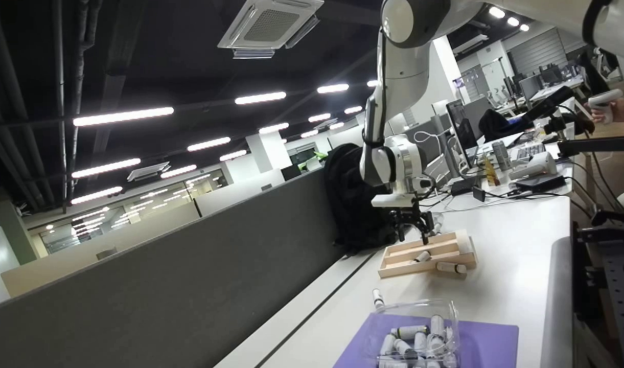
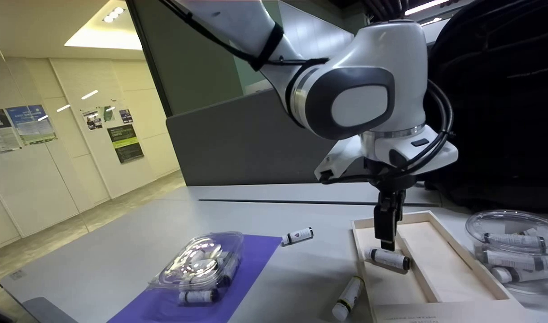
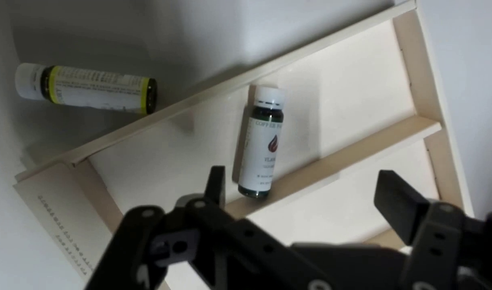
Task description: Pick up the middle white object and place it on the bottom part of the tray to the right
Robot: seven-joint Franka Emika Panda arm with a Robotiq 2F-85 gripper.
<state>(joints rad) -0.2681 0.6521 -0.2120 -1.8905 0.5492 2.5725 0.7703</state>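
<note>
The light wooden tray [image 1: 408,273] [image 2: 444,258] [image 3: 362,74] lies on the table, split lengthwise by a divider. A white-labelled bottle with a white cap [image 1: 422,256] [image 2: 389,259] [image 3: 260,149] lies in one compartment, its base at the divider. A similar yellow-banded bottle [image 1: 448,267] [image 2: 349,296] [image 3: 98,89] lies outside, beside the tray wall. A third bottle [image 1: 377,298] [image 2: 298,236] lies near the purple mat; it is out of the wrist view. My gripper [image 1: 413,237] [image 2: 387,244] [image 3: 302,187] is open and empty above the tray, its left finger near the bottle's base in the wrist view.
A clear plastic box with several bottles [image 1: 419,340] [image 2: 202,264] stands on the purple mat [image 1: 488,342] [image 2: 256,255]. A round clear container with bottles [image 2: 516,255] stands beside the tray. A grey partition [image 1: 189,271] and a black bag [image 1: 355,199] stand behind.
</note>
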